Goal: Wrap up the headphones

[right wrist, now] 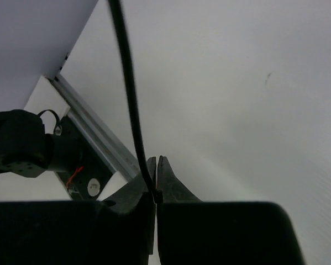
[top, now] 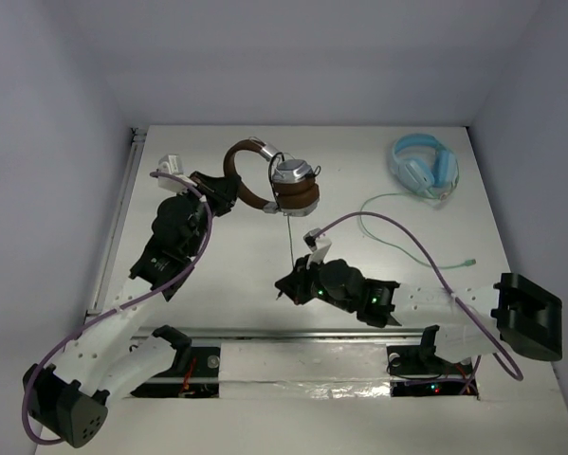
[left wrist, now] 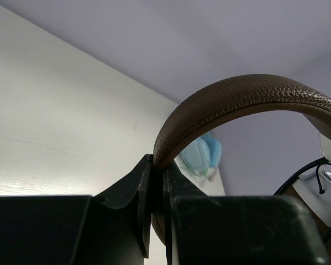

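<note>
white table (top: pixel 246 275) had the headphones (top: pixel 282 180) at its far side; with your left hand (left wrist: pixel 157 182) pinching the headband (left wrist: pixel 237 99) and right hand (right wrist: pixel 156 176) pinching the cable (right wrist: pixel 129 94), you needed steady tension while winding.

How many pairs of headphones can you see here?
2. The brown headphones are far centre, headband clamped in the left gripper, their black cable pinched by the right gripper. The light blue headphones lie at the far right. None looks hidden.
</note>
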